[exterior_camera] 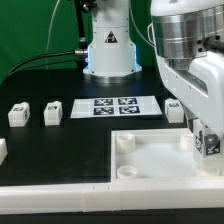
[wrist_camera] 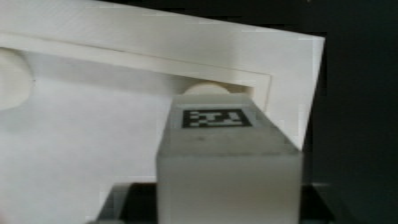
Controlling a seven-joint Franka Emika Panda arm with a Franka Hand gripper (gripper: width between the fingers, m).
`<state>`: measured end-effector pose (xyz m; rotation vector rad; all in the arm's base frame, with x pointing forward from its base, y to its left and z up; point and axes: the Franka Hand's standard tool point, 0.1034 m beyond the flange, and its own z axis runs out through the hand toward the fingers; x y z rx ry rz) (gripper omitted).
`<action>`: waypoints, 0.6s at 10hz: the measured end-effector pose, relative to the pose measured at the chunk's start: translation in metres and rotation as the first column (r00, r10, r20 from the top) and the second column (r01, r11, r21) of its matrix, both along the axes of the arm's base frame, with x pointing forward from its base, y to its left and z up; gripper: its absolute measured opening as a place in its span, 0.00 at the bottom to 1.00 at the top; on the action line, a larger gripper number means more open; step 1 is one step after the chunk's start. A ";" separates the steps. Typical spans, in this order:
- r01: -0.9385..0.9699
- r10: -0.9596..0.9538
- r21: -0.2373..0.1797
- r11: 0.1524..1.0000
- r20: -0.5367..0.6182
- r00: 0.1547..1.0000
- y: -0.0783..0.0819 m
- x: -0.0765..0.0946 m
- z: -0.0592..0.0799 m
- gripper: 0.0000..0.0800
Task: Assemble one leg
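My gripper (exterior_camera: 205, 135) is shut on a leg (exterior_camera: 208, 146), a small white block with a black-and-white tag. It holds the leg over the near corner of the large white square panel (exterior_camera: 160, 165), on the exterior view's right. In the wrist view the leg (wrist_camera: 222, 150) fills the middle between my dark fingers (wrist_camera: 135, 205). Its tagged end sits at a round corner socket (wrist_camera: 210, 90) of the panel (wrist_camera: 107, 70). I cannot tell whether the leg touches the socket. Three more legs lie on the table (exterior_camera: 18, 114), (exterior_camera: 52, 111), (exterior_camera: 174, 110).
The marker board (exterior_camera: 115, 106) lies beyond the panel, in front of the robot base (exterior_camera: 108, 50). Two open panel sockets show on the exterior view's left side (exterior_camera: 126, 141), (exterior_camera: 126, 172). A white rail (exterior_camera: 90, 196) runs along the front edge.
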<state>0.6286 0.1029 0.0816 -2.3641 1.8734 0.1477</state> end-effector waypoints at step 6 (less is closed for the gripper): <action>-0.521 0.521 -0.020 0.853 0.070 0.851 0.013 -0.004 -0.004 0.81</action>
